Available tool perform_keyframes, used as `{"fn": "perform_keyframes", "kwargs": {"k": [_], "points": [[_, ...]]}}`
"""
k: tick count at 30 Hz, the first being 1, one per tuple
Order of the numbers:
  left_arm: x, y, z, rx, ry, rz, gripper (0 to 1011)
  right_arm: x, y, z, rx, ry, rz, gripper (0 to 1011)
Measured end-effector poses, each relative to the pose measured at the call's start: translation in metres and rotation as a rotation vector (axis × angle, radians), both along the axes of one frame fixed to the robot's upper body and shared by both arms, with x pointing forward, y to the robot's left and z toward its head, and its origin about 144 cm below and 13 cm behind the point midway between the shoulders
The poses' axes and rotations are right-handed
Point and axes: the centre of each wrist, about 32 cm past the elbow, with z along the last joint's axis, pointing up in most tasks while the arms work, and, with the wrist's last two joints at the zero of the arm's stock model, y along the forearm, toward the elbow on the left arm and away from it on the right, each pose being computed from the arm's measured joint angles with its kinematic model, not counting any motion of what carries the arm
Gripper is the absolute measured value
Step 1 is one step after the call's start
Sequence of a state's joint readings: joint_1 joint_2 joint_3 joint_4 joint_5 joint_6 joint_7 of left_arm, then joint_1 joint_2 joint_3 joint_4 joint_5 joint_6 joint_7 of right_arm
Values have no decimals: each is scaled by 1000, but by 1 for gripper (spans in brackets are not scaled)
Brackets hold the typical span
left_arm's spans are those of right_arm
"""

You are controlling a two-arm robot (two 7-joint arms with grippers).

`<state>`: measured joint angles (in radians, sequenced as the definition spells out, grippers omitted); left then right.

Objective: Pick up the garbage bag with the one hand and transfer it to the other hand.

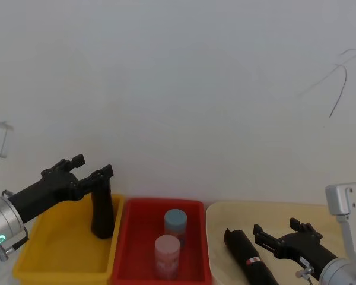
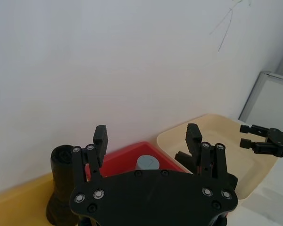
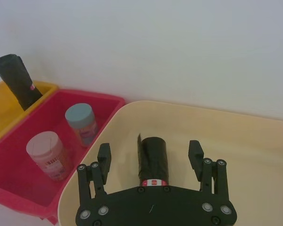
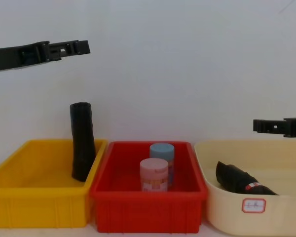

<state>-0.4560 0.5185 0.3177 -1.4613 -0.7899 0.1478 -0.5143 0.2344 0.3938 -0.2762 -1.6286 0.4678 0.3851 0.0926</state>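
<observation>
Garbage bag (image 1: 244, 249) is lying on its side in a smooth cream tub (image 1: 320, 215), at about 5 o'clock in the head view. It is showing as a thick, glossy black cylinder with crinkled plastic at its open end. Its long axis is running from 11 o'clock to 5 o'clock. A narrow red-and-white label band (image 1: 253, 260) is wrapping its middle, with print too small to read. Its near end is being cut off by the head view's lower edge, and in the chest view the tub wall is hiding its underside.

Just at 2 o'clock of the bag, the right gripper (image 1: 275, 226) is hovering above the tub with its two long black fingers spread wide, holding and touching nothing. Its wrist is partly cut off at the frame corner.

At 6 o'clock, a red plastic bin (image 1: 136, 237) is holding two round lidded jars (image 1: 175, 222). At 7 o'clock, a slimmer black roll (image 1: 102, 208) is standing nearly upright in a yellow bin (image 1: 59, 249). The left gripper (image 1: 92, 165), with a green ring (image 1: 0, 239) on its wrist, is hanging well above that roll, fingers parted and empty.
</observation>
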Motion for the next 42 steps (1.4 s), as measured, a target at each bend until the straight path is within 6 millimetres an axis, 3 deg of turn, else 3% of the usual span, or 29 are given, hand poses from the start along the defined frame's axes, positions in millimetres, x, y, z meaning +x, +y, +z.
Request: {"fn": "perform_keyframes", "kwargs": {"k": [26,42], "points": [[9,-19,-37,122,157,189,1000,0,-1,1,-7,3,16,1001],[14,-26,-46,154,187,235,1000,11,17,15,-59,32,195,1001]]}}
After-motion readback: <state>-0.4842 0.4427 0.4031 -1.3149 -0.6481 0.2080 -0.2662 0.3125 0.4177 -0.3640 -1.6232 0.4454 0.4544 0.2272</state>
